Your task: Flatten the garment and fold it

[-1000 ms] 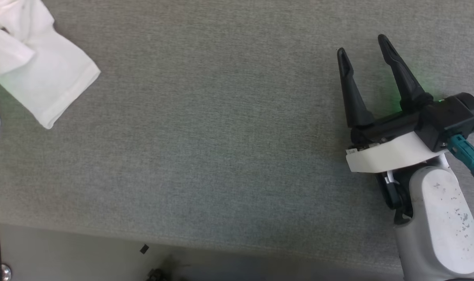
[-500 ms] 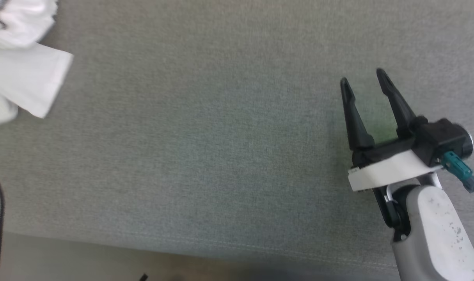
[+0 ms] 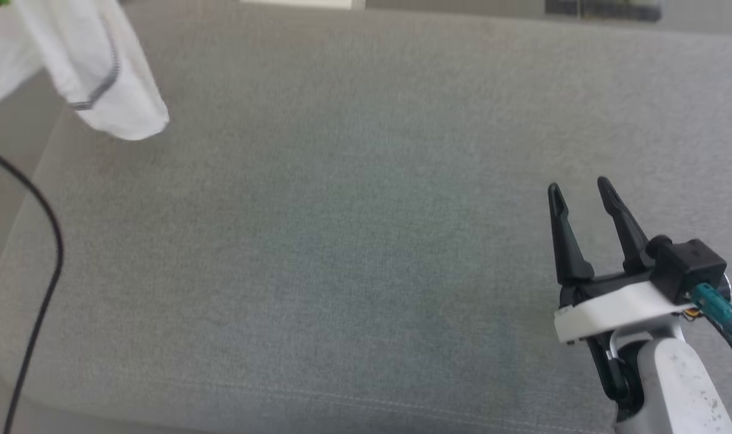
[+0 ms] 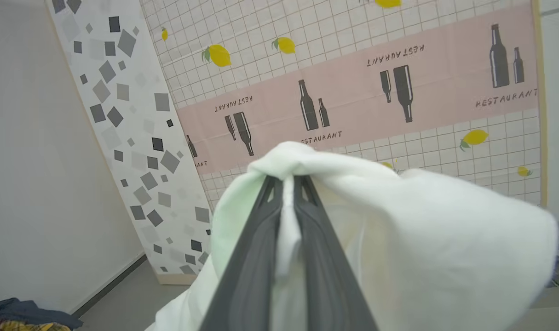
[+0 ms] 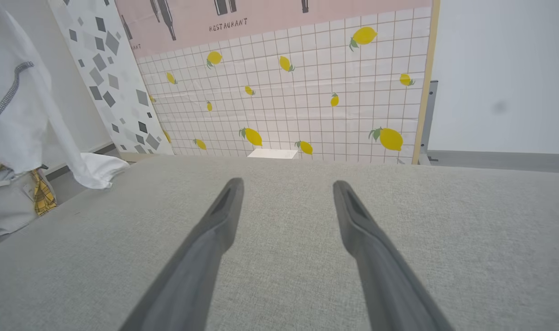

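Observation:
The white garment (image 3: 94, 66) hangs at the head view's upper left, above the grey cushion's left end, with a dark zigzag seam showing. In the left wrist view my left gripper (image 4: 287, 180) is shut on a bunched fold of the garment (image 4: 422, 239), which drapes over and around the fingers. The right wrist view shows the garment (image 5: 19, 105) hanging at the far left, its lowest part hanging free above the cushion's left end. My right gripper (image 3: 578, 188) stands open over the cushion at the lower right, nothing between its fingers (image 5: 219, 216).
A wide grey fabric cushion (image 3: 341, 229) spans the head view. A black cable (image 3: 43, 241) runs down its left side. A lemon-and-bottle patterned panel (image 5: 284, 92) stands behind, with a small white box (image 5: 272, 153) at its foot. Yellow plaid clothing (image 5: 40, 193) lies beside the cushion's left end.
The head camera has tilted up, bringing the cushion's far edge into view. The garment has risen off the cushion and now hangs, seam showing. The right gripper stays open.

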Motion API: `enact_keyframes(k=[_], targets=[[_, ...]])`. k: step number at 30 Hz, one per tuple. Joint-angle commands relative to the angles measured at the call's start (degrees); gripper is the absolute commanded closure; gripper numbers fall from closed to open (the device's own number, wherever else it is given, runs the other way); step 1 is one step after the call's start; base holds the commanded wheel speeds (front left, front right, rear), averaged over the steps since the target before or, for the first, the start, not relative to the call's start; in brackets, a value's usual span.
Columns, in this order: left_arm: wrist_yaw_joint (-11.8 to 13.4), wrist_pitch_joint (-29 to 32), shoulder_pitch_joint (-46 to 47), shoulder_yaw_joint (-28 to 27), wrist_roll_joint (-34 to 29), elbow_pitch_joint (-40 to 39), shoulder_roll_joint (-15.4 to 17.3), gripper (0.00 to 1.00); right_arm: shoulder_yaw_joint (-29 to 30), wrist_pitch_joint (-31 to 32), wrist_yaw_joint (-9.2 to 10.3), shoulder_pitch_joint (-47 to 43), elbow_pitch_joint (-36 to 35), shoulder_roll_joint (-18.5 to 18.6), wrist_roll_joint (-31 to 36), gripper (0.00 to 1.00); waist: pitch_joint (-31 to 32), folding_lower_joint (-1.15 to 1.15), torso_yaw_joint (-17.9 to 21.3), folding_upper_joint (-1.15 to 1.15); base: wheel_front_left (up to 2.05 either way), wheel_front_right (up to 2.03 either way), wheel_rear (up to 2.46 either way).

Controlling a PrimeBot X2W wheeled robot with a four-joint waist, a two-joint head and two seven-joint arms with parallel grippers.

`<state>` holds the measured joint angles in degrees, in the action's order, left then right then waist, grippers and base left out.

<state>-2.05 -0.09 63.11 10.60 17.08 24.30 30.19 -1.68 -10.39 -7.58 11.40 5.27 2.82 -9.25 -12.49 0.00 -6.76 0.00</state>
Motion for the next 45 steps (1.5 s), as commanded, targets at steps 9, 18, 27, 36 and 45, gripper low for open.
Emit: enact_keyframes(k=[9, 18, 27, 36, 45], targets=[[-2.1, 0.6, 7.0, 4.1, 3.0, -2.6, -8.7, 1.00, 2.1, 0.1, 0.09, -4.4, 0.1, 0.1, -1.0, 0.00, 8.9, 0.00, 8.7, 0.00, 0.00, 0.00, 0.00], [-2.8, 0.3, 6.9, 7.1, 8.7, -2.1, -19.3, 1.00, 2.1, 1.1, 0.09, -5.2, -1.3, 0.1, -0.9, 0.00, 8.4, 0.00, 13.7, 0.00, 0.00, 0.00, 0.00], [-3.6, 1.4, -3.1, 13.6, 14.4, 4.8, -26.4, 1.00, 0.4, 1.4, 0.09, -4.6, -1.9, 0.1, -1.3, 0.00, 6.6, 0.00, 17.4, 0.00, 0.00, 0.00, 0.00], [-1.2, 9.3, -17.3, 23.7, 14.2, 19.9, -27.2, 1.00, -0.9, 1.4, 0.09, -4.7, -1.7, 0.1, -1.6, 0.00, 5.3, 0.00, 20.5, 0.00, 0.00, 0.00, 0.00], [-1.8, 14.8, -21.2, 28.0, 13.9, 26.7, -27.2, 0.00, -0.5, 1.4, 0.09, -5.4, -1.4, 0.1, -1.9, 0.00, 5.0, 0.00, 19.6, 0.00, 0.00, 0.00, 0.00]])
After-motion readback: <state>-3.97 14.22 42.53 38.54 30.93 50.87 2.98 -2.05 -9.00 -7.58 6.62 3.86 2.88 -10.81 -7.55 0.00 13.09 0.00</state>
